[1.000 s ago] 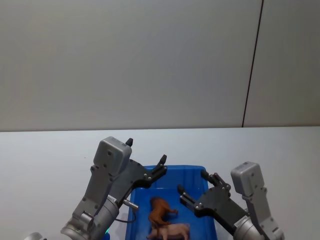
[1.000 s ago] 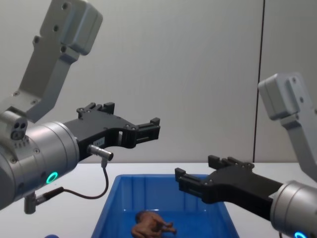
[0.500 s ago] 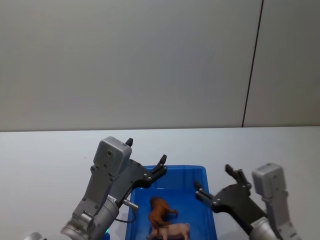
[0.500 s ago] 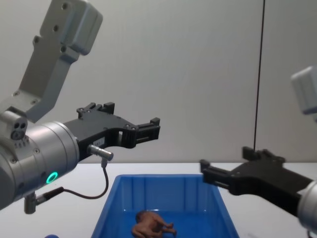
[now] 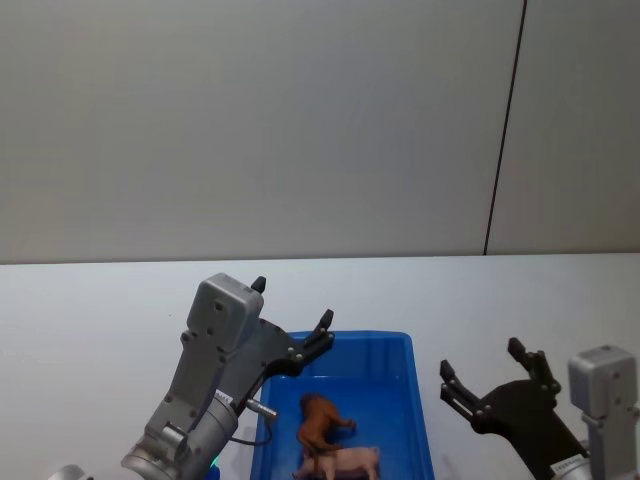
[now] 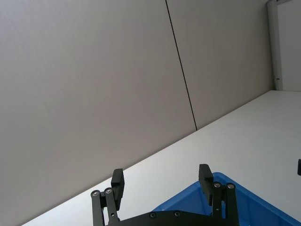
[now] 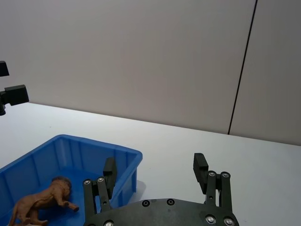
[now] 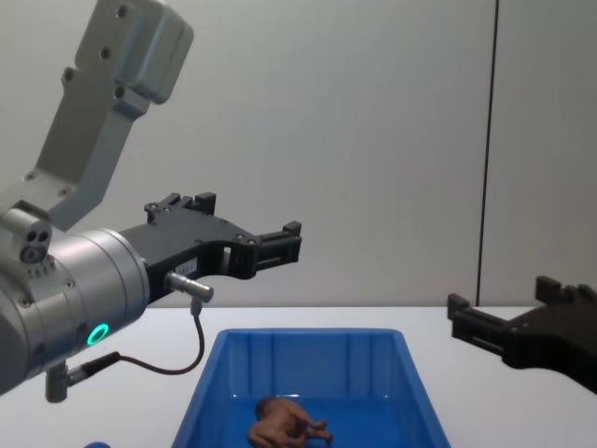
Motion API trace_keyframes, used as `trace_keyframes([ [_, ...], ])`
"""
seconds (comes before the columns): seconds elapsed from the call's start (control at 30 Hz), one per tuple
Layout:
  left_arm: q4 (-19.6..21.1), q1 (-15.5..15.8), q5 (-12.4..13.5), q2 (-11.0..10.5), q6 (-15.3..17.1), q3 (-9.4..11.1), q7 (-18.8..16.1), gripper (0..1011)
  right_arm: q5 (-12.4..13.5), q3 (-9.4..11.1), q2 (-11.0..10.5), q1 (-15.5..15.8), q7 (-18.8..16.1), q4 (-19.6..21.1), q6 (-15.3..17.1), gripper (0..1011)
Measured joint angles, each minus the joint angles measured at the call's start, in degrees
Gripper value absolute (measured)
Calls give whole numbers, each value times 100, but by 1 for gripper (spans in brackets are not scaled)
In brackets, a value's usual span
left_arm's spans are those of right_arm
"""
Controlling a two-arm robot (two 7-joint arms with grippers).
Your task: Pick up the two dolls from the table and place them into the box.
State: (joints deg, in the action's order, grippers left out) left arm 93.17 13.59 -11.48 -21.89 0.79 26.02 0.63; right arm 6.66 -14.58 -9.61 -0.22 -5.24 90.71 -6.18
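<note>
The left pincer (image 6: 161, 175) and right pincer (image 7: 155, 163) are held wide open (empty); in the box (image 5: 400, 345), one brown figurine (image 5: 318, 420) and one pink figurine (image 5: 350, 462) are seen.

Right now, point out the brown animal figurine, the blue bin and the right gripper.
brown animal figurine (image 5: 318, 426), head view, on its body.
blue bin (image 5: 375, 352), head view, on its far wall.
right gripper (image 5: 479, 357), head view, midway between its fingertips.

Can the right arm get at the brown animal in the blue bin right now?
Probably yes. The right gripper is open beside the bin, whose top is open, and nothing covers the brown animal, though a pink toy lies right beside it.
</note>
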Motion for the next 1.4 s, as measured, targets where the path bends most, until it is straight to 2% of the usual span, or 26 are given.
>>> trace_keyframes([
  [0.47,57,-44,-25,-31,79,-18,-51,1001,105,51,-102,212,232,210,-32,1001],
  [0.8,403,-264,-247,-247,586,-131,-347,1001,135,66,-128,268,293,270,-38,1001],
  [1.1,782,-589,-604,-604,1194,-309,-660,1001,144,71,-140,292,322,293,-43,1001],
  [1.4,910,-825,-915,-845,1531,-451,-769,1001,150,76,-145,303,334,304,-46,1001],
])
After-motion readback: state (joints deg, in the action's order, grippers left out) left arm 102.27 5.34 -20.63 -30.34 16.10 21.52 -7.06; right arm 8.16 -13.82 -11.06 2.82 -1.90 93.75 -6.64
